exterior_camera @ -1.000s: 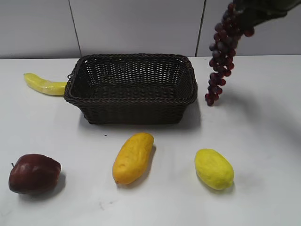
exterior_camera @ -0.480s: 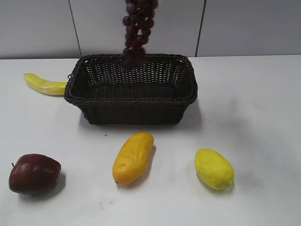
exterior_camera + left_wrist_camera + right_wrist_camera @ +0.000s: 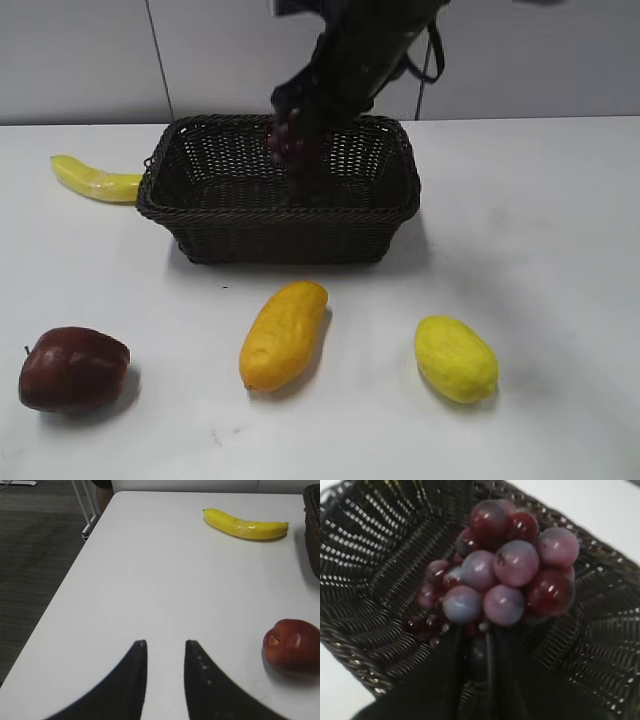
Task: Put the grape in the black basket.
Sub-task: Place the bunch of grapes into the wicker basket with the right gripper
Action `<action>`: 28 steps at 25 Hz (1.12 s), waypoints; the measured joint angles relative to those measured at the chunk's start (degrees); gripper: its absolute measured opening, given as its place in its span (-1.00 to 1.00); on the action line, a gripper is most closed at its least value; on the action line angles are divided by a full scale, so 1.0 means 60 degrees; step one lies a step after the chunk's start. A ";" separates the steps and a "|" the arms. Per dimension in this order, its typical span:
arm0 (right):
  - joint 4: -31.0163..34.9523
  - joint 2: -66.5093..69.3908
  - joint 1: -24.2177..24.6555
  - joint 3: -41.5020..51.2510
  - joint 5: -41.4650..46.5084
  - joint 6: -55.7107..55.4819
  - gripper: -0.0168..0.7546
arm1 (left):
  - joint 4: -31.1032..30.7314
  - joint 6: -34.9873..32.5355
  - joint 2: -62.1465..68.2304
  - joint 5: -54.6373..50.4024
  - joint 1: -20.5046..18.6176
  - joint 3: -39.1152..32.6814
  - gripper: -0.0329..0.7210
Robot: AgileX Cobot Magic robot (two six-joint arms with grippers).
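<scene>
The right arm reached down from the far side into the black basket [image 3: 278, 195], which sat at the far middle of the white table [image 3: 540, 250]. Its right gripper [image 3: 475, 645] was closed narrowly on the grape [image 3: 500, 570], pinching the bunch near its top. In the right wrist view the round red, purple and greyish berries hung over the woven basket floor; whether the lowest ones touched it could not be told.

The bunch looked light, loose and floppy, likely to dangle and swing. The berries seemed smooth and easily slipped or pulled off, so the stem end appeared the safest place to hold.

The left gripper [image 3: 165, 645] hovered over bare table at the near left, fingers slightly apart and holding nothing, with a banana [image 3: 245, 524] and a red apple [image 3: 292, 645] nearby.
</scene>
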State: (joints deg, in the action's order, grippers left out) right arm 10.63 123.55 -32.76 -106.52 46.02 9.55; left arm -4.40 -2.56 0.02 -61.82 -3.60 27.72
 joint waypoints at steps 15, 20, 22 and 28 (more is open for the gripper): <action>-0.0833 0.0652 0.0205 -0.2134 0.2679 -0.0589 0.64 | 0.0000 0.0000 0.0000 0.0000 0.0000 0.0000 -0.31; -0.0996 0.0323 0.1288 -0.3086 0.3316 -0.1096 0.62 | 0.0000 0.0000 0.0000 0.0000 0.0000 0.0000 -0.31; -0.0984 0.0251 0.1938 -0.3130 0.3578 -0.1137 0.60 | 0.0000 0.0000 0.0000 0.0000 0.0000 0.0000 -0.31; -0.1001 0.0096 0.3395 -0.2485 0.3825 -0.1202 0.59 | 0.0000 0.0000 0.0000 0.0000 0.0000 0.0000 -0.31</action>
State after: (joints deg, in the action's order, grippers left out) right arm 4.63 124.13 -12.39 -121.43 68.98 2.34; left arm -4.40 -2.56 0.02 -61.82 -3.60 27.72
